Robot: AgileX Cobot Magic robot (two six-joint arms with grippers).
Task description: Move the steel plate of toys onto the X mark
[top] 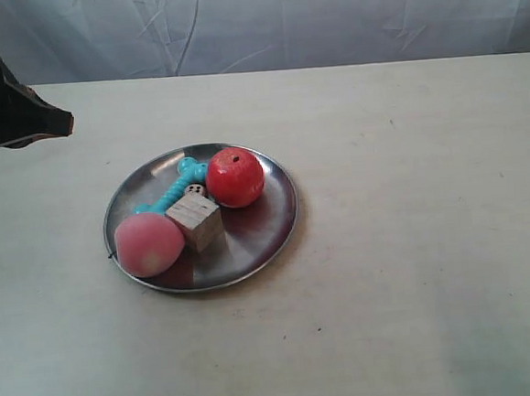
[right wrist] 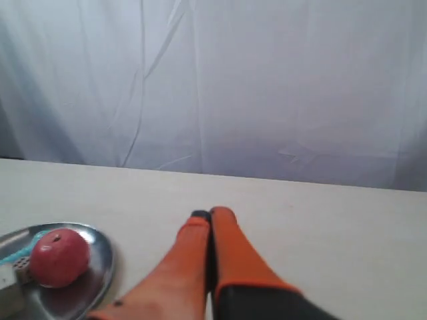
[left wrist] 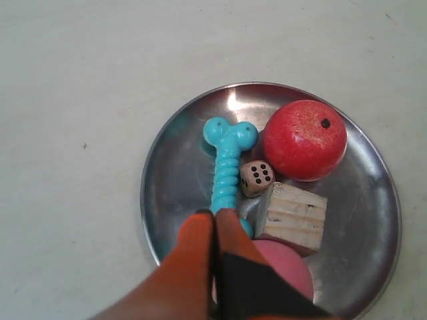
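The steel plate (top: pixel 271 220) lies on the pale table, left of centre, with all the toys in it. They are a teal bone (top: pixel 174 189), a red ball (top: pixel 235 177), a pink ball (top: pixel 147 245), a wooden cube (top: pixel 196 223) and a small brown die (top: pixel 195 191). My left gripper (left wrist: pixel 215 215) is shut and empty; it hovers high above the table, left of the plate. My right gripper (right wrist: pixel 210 215) is also shut and empty, above bare table beside the plate (right wrist: pixel 100 257). A tiny dark mark (left wrist: pixel 85 145) beside the plate is too small to tell as the X mark.
The dark arm at the exterior view's left (top: pixel 6 113) hangs at the upper left edge. A white cloth backdrop (top: pixel 324 14) stands behind the table's far edge. A small dark speck (top: pixel 319 329) sits on the table near the front.
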